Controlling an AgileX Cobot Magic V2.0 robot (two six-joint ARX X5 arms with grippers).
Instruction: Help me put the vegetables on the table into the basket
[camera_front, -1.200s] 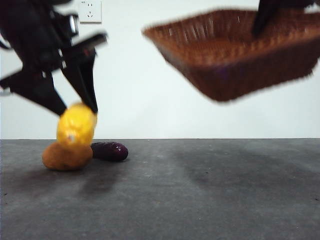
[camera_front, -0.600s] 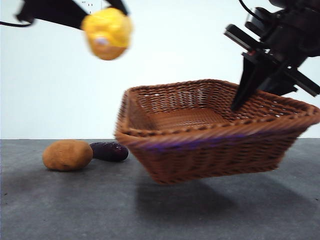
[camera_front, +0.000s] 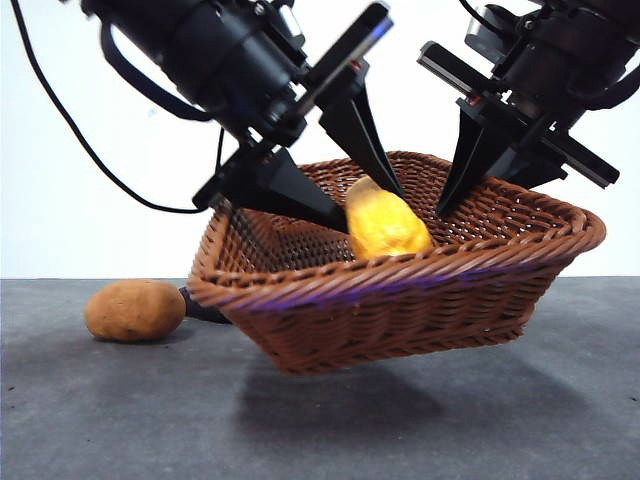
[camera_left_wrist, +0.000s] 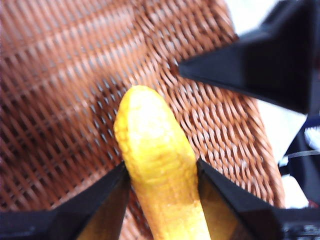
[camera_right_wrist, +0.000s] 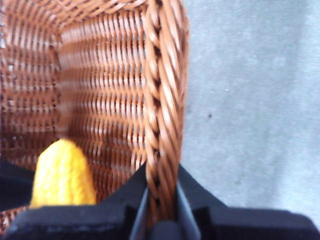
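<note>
Corn cob (camera_front: 385, 225) sits clamped between the two black jaws of the left claw (camera_front: 345, 205), which reaches down into the basket (camera_front: 400, 300) from the upper left of the front view. In the left wrist view the yellow cob (camera_left_wrist: 157, 185) fills the gap between the jaws, one jaw pressed to each side, with the woven floor of the basket (camera_left_wrist: 60, 100) behind it. The right claw (camera_right_wrist: 161, 200) is closed on the braided rim of the basket (camera_right_wrist: 162, 100), one jaw inside the wall and one outside, as its wrist view shows; the cob's yellow tip (camera_right_wrist: 62, 175) shows inside the basket there. In the front view the right claw (camera_front: 470, 190) comes in from the upper right and holds the basket tilted, its underside clear of the table (camera_front: 320, 430) with a shadow beneath. The potato (camera_front: 135, 310) lies on the table to the left of the basket. Just behind it a dark sliver of the eggplant (camera_front: 200, 310) shows, mostly hidden by the basket's corner.
</note>
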